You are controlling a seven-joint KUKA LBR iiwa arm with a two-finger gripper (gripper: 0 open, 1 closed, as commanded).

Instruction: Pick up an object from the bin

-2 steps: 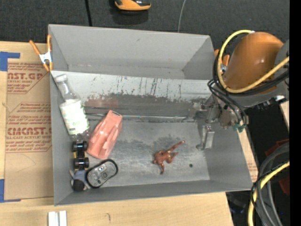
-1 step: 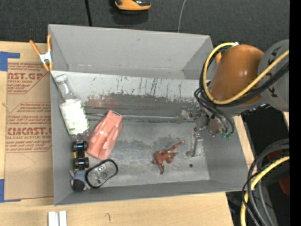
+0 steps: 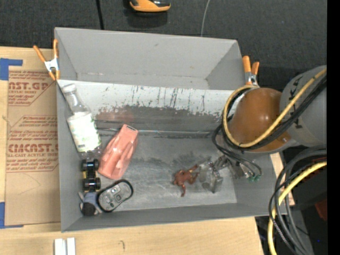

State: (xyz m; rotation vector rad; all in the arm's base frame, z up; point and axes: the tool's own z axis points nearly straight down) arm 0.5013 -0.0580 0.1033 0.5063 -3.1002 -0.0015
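Observation:
My gripper (image 3: 212, 178) is low over the bin floor near the front right corner, under the arm's orange cover. Just to its left lies a small reddish-brown toy animal (image 3: 184, 179), close to the gripper or touching it; I cannot tell which. Nothing shows as held. Further left, a pink plastic piece (image 3: 119, 151) lies slanted on the floor.
Along the left wall lies a clear bottle with a white label (image 3: 82, 126). Below it are a small black toy vehicle (image 3: 90, 174) and a grey oval gadget (image 3: 114, 194) in the front left corner. The arm and its cables hang over the bin's right wall.

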